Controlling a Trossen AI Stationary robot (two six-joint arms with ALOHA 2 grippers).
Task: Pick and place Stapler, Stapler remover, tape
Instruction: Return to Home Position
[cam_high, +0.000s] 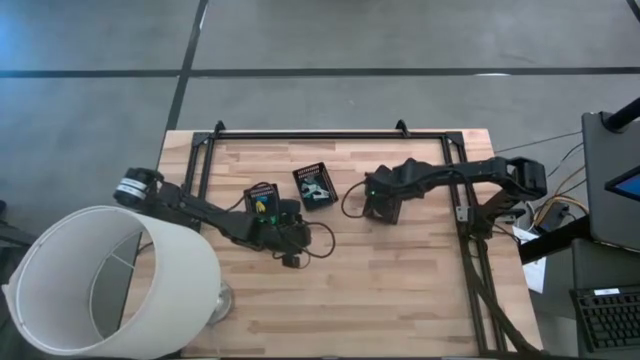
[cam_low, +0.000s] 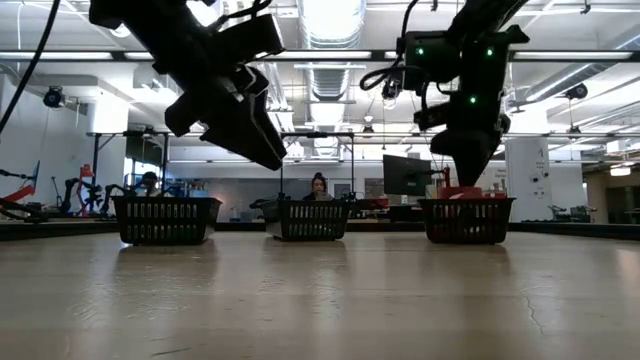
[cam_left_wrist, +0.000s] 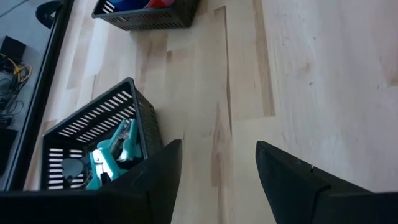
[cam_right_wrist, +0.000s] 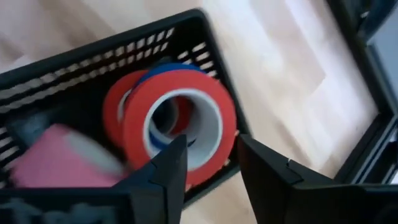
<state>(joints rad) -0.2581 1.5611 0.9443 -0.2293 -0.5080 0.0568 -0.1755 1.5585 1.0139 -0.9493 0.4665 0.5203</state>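
Observation:
Three black mesh bins stand in a row across the table's middle. The right bin (cam_right_wrist: 186, 37) holds the tape: a red roll (cam_right_wrist: 180, 124) on top, a blue one (cam_right_wrist: 158, 140) under it, and a pink thing (cam_right_wrist: 56, 158) beside them. My right gripper (cam_right_wrist: 211, 146) hangs open just above the red roll, over the right bin (cam_high: 385, 208). The middle bin (cam_left_wrist: 93, 146) holds teal staple removers (cam_left_wrist: 115, 152). The left bin (cam_high: 262, 200) holds yellow and green things. My left gripper (cam_left_wrist: 217, 146) is open above bare table, near the left bin (cam_high: 295, 232).
A large white lampshade (cam_high: 110, 280) on a glass base (cam_high: 220, 300) fills the table's near left corner. Black frame rails (cam_high: 330, 135) run along the far, left and right edges. Bare wood (cam_high: 390, 290) lies near the near edge. People sit in the room behind (cam_low: 320, 185).

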